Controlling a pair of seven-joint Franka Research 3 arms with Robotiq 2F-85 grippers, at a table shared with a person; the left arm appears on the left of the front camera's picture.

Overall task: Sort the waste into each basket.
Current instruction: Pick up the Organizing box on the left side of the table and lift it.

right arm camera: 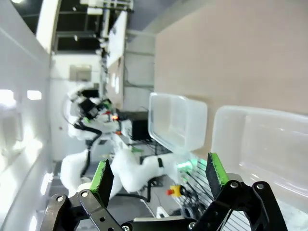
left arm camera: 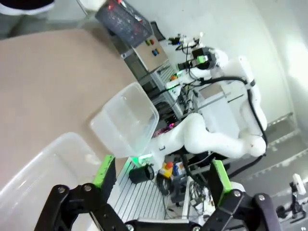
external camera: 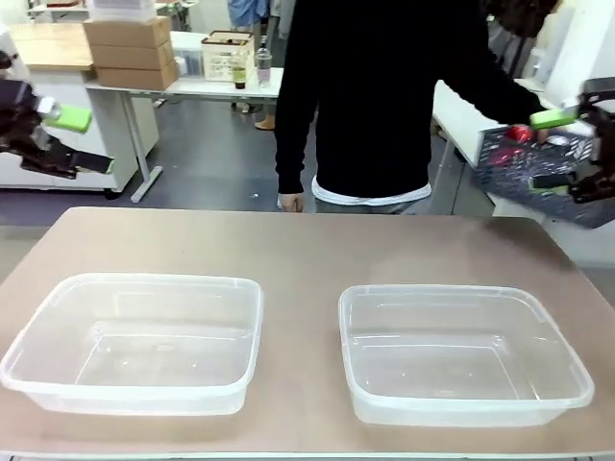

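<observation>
Left gripper point(external camera: 101, 142): stands released, green-padded fingers point(external camera: 69, 117) spread wide with air between them, raised off the left side of the table point(external camera: 307, 245) and aimed toward the middle. From its own wrist, same left gripper point(left arm camera: 161, 174): looks past the parted pads onto the left basket point(left arm camera: 29, 187) close below and the right basket point(left arm camera: 120, 130) farther along the tan tabletop. Right gripper point(external camera: 531, 151): also released, fingers well apart, raised by the table's far right corner and aimed inward, just in front of a dark patterned crate point(external camera: 504, 161). From that wrist, right gripper point(right arm camera: 159, 171): looks over the right basket point(right arm camera: 269, 139) close by and the left basket point(right arm camera: 173, 120) beyond it. Left basket point(external camera: 144, 279) and right basket point(external camera: 437, 289): sit side by side toward the table's near edge, clear and rectangular with thick rims, apart, with a strip of tabletop between. Red piece of waste point(external camera: 519, 133): lies in the crate off the far right corner, too small to tell whether it is a can. Person point(external camera: 375, 96) in a black top: stands behind the far edge, lets one hand point(external camera: 288, 202) hang at the table's edge, stretches the other sleeve point(external camera: 480, 86) toward the crate, that hand hard to make out behind the right gripper's upper finger.
</observation>
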